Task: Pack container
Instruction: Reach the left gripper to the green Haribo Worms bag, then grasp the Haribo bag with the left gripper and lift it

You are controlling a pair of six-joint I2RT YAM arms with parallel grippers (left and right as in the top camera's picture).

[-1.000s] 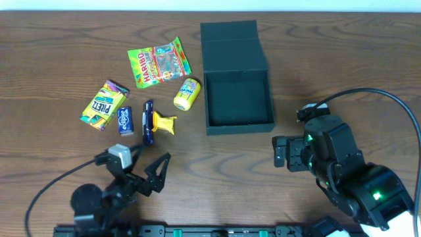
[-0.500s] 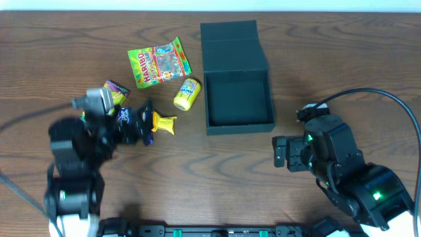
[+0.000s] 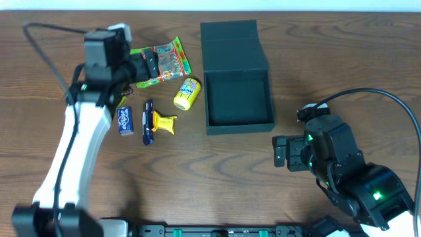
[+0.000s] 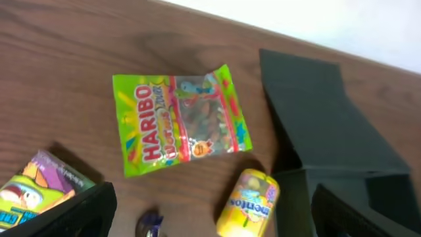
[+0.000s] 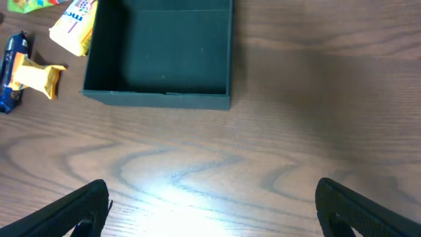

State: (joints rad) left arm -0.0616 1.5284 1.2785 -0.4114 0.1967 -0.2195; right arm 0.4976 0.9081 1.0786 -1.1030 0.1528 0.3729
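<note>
- I count one container (image 3: pixel 238 99), sitting right of centre in the upper half of the overhead view. It is a matte black, squarish, shallow cardboard box, and its flap lid (image 3: pixel 231 47) lies flat open toward the top edge.
- I count six snacks, all to the left of the box:
  - a glossy green candy bag (image 3: pixel 164 62)
  - a rounded yellow tub (image 3: pixel 187 93) just beside the box wall
  - a small blue packet (image 3: pixel 125 121)
  - a slim dark bar (image 3: pixel 148 122)
  - a twisted yellow wrapper (image 3: pixel 164 123)
  - a colourful carton (image 4: pixel 39 191)
- The carton shows only in the left wrist view, at its lower left. From overhead my arm covers it.
- There are two arms. The left gripper (image 4: pixel 210 201) hangs above the candy bag with its fingers spread wide and nothing between them.
- The right gripper (image 5: pixel 214 197) is at the lower right of the overhead view, also spread wide and empty. Its camera shows the box's bare inside.
- The table (image 3: pixel 197 178) is dark wood with visible grain.
</note>
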